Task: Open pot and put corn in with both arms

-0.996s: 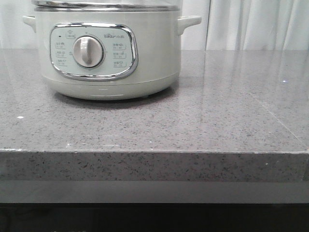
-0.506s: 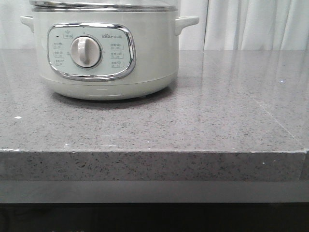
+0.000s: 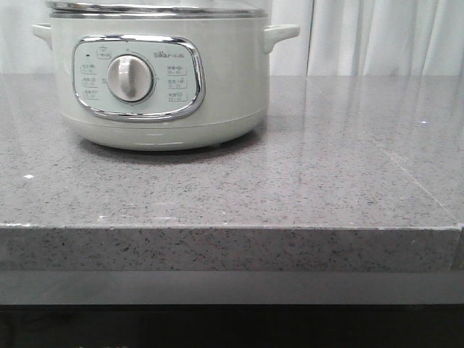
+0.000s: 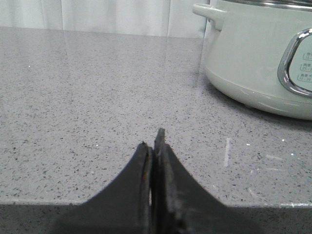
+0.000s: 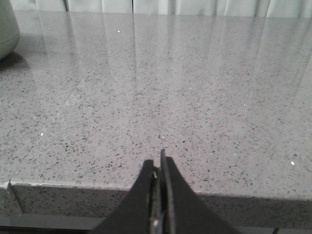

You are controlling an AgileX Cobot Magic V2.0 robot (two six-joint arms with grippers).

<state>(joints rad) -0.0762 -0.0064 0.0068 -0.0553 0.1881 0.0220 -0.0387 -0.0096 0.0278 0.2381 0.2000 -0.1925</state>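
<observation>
The pot (image 3: 163, 80) is a pale grey-green cooker with a chrome-framed panel and a white dial. It stands at the back left of the grey stone counter with its steel-rimmed lid (image 3: 156, 9) on. It also shows in the left wrist view (image 4: 258, 53), and a sliver of it shows in the right wrist view (image 5: 7, 24). My left gripper (image 4: 153, 142) is shut and empty, low over the counter's front edge, beside the pot. My right gripper (image 5: 158, 163) is shut and empty at the front edge, off to the pot's right. The corn is not in view.
The speckled grey counter (image 3: 326, 167) has a thick front edge (image 3: 232, 250) with a dark gap below it. White curtains (image 3: 384, 36) hang behind it. Neither arm shows in the front view.
The front view has barely shifted; the pot sits in about the same place in frame as one second ago. Nothing else has moved.
</observation>
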